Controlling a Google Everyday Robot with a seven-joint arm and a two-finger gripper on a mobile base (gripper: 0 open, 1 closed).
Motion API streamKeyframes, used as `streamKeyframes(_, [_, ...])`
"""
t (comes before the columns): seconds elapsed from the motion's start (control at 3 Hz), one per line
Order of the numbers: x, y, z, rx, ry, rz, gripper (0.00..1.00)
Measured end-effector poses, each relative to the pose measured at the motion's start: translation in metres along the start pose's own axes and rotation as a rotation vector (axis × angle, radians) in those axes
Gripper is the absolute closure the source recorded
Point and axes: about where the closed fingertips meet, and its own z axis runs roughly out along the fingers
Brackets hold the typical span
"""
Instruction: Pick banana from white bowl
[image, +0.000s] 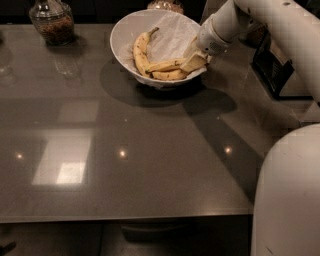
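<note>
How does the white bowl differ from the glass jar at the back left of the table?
The white bowl is wide, open and opaque; the glass jar is narrower and see-through. The bowl holds bananas on white paper; the jar holds something dark brown. The gripper reaches into the bowl, while the jar stands far from it. Both stand on the grey table.

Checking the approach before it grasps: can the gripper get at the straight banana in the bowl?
Probably yes: the gripper sits inside the bowl, right beside the banana, with nothing lying over it.
</note>
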Motion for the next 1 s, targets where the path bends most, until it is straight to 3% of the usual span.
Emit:
streamKeyframes(0.33, [-0.007, 0.0, -0.006, 0.015, 0.005, -0.007, 0.87])
streamKeyframes(0.67, [-0.02, 0.003, -0.018, 0.04, -0.015, -0.021, 1.0])
streamKeyframes(1.0, [-0.034, 0.007, -0.038, 0.066, -0.047, -0.023, 1.0])
